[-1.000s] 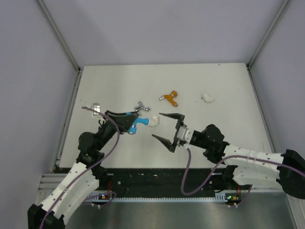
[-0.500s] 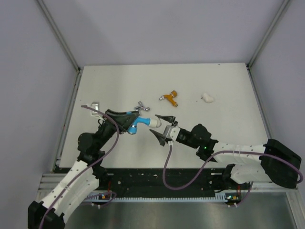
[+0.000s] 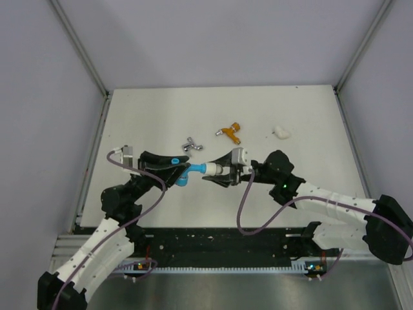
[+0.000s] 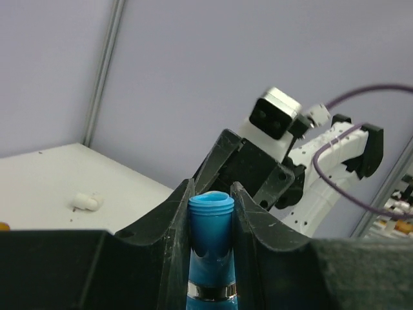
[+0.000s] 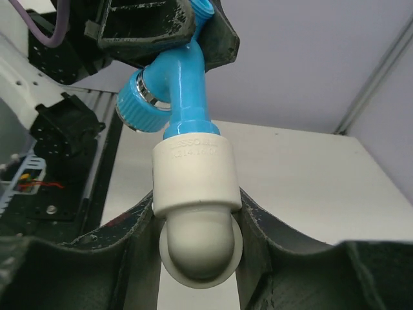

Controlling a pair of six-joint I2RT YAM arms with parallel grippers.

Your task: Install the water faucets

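The blue water faucet [image 3: 183,173] hangs above the table, screwed into a white elbow fitting [image 3: 215,169]. My left gripper [image 3: 174,169] is shut on the faucet's threaded end [image 4: 211,216], which stands between both fingers. My right gripper [image 3: 219,174] faces it from the right, and its fingers press both sides of the elbow [image 5: 196,223]. In the right wrist view the blue faucet [image 5: 182,87] rises from the elbow into the left gripper [image 5: 161,26]. On the table behind lie the orange faucet [image 3: 230,133] and the silver faucet [image 3: 190,144].
A loose white elbow fitting [image 3: 281,133] lies at the back right of the white table [image 3: 310,174], also seen small in the left wrist view [image 4: 87,201]. Grey walls and metal frame posts [image 3: 80,48] close in the table's sides.
My right gripper has moved left to the fitting and closed from wide open onto the white elbow. The left gripper, still holding the blue faucet, has shifted a little.
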